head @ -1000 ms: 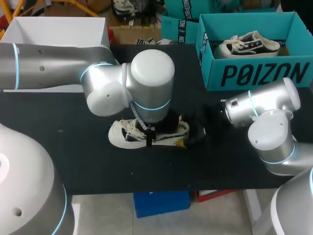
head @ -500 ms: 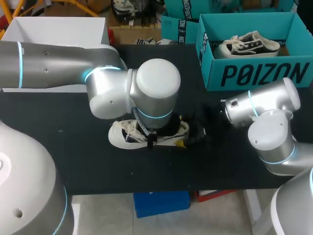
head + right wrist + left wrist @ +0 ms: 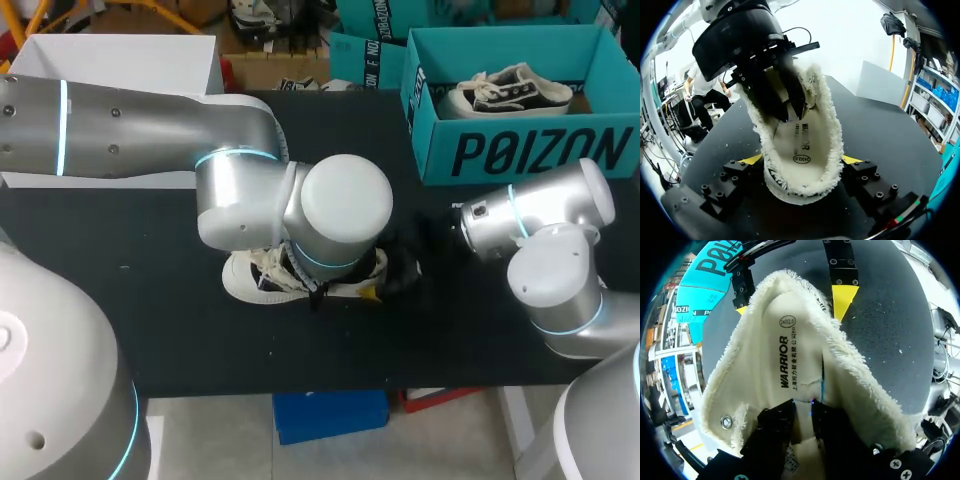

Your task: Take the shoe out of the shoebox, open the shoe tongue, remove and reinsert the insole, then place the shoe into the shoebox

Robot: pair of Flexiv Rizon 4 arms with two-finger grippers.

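1 shoe (image 3: 812,132) | right end effector (image 3: 802,160) pinches it | left end effector (image 3: 803,409): unclear

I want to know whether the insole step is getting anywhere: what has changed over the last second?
The left arm has swung rightward and back toward the robot's side of the table, so its wrist now covers more of the shoe. No new grasp or release shows. The shoe stayed where it lay, the right arm kept still, and the shoebox with the other shoe is unchanged.
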